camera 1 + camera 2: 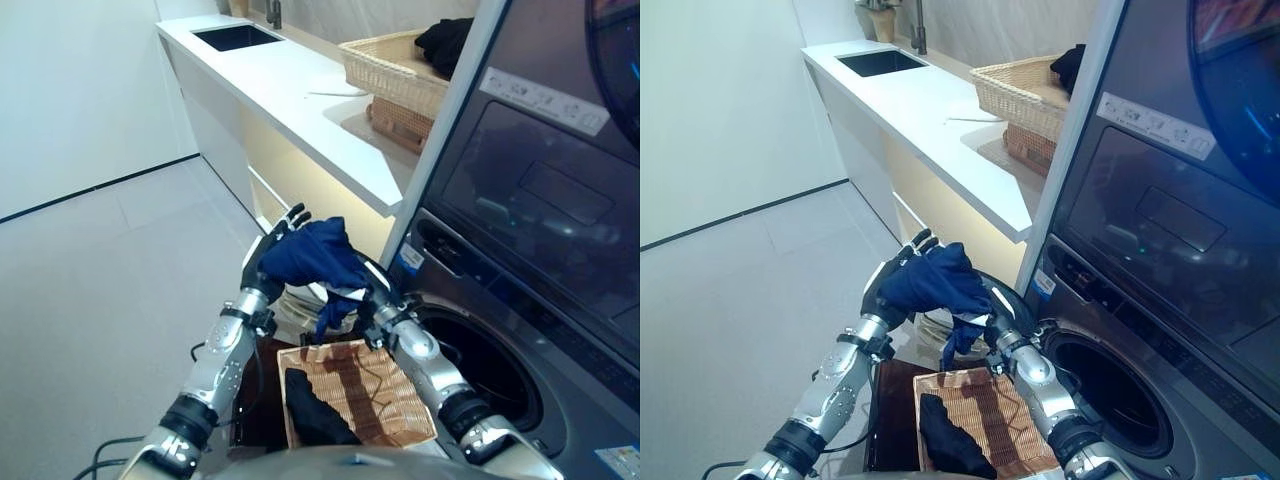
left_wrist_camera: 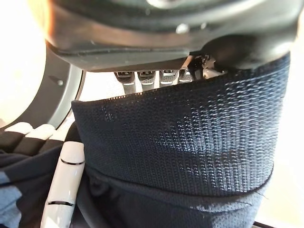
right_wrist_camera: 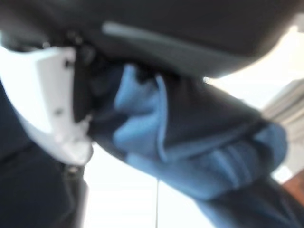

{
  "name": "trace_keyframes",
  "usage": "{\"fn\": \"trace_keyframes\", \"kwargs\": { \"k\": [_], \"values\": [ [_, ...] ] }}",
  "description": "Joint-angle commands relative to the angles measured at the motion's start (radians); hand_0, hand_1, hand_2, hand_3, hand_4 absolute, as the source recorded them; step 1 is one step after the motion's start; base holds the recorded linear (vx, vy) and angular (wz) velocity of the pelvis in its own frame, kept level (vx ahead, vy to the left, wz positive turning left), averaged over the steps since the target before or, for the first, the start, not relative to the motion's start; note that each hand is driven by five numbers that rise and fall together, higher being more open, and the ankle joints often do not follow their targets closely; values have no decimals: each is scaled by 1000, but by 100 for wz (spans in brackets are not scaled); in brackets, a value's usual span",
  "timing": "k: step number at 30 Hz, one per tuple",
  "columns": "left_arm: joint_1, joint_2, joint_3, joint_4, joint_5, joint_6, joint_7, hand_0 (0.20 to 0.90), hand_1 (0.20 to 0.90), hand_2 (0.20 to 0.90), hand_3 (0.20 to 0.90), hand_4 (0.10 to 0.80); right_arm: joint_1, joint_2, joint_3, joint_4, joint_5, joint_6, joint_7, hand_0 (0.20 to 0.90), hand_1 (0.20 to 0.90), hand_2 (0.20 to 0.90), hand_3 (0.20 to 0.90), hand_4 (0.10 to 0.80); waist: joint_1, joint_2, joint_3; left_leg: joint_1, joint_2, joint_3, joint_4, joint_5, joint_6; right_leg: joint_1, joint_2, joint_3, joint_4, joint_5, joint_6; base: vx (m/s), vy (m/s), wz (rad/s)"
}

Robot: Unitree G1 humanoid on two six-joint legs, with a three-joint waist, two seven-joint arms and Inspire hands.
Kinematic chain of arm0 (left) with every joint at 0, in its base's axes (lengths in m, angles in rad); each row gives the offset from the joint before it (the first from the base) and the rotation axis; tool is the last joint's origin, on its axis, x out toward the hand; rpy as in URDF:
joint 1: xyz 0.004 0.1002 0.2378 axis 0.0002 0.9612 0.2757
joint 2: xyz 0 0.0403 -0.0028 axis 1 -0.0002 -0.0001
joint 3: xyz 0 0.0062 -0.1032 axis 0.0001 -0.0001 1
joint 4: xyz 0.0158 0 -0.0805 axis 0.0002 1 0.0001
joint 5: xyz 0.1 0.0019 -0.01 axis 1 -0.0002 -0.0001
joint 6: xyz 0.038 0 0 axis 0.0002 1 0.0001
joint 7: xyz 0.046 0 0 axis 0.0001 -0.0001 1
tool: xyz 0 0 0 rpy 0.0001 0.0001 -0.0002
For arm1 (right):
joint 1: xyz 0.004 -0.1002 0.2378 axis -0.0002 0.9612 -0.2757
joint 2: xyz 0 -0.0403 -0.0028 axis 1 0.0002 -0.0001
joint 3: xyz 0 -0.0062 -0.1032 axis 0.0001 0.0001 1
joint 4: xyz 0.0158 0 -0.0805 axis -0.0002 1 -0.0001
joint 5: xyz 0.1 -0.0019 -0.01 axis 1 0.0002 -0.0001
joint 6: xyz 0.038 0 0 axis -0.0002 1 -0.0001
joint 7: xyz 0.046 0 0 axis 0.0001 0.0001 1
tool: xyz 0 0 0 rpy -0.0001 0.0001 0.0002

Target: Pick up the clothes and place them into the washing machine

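Observation:
A navy garment (image 1: 318, 252) with pale blue bands is held up between both hands, just left of the washing machine's round drum opening (image 1: 492, 368). My left hand (image 1: 265, 262) supports it from the left, fingers straight up against the cloth (image 2: 180, 142). On the garment's lower right my right hand (image 1: 385, 305) grips it, the white thumb (image 3: 47, 95) pinching a fold (image 3: 190, 156). Below the hands a flat wicker basket (image 1: 390, 400) holds one more dark garment (image 1: 315, 415).
The washing machine's dark front (image 1: 520, 200) fills the right side. Behind runs a white counter (image 1: 300, 100) with a sink (image 1: 237, 37), its edge right above the hands. On it stands a wicker basket (image 1: 395, 65) holding black clothes (image 1: 445, 40). Grey floor (image 1: 100, 280) lies left.

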Motion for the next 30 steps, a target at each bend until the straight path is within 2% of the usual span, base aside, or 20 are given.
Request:
{"fn": "trace_keyframes", "kwargs": {
  "k": [1,20,30],
  "values": [
    [-143,-13,63,37,32,-132,1,900,900,900,900,800,-31,25,-111,-72,51,-143,-28,200,200,200,200,300,5,-14,-58,55,-21,8,-6,-99,-52,6,32,12,3,-34,16,-4,7,-4],
    [-62,14,157,51,57,-133,15,900,900,900,900,800,60,21,-286,-245,98,-198,-73,200,200,200,200,300,-3,-10,-47,49,-25,16,-5,-104,-47,-6,29,20,8,-33,22,1,2,-1],
    [-46,13,182,60,53,-136,26,900,900,900,900,800,70,35,-329,-285,131,-218,-87,200,200,200,200,300,-2,-9,-43,51,-26,17,-5,-106,-46,-7,30,24,10,-34,22,0,0,0]
  ]
}}
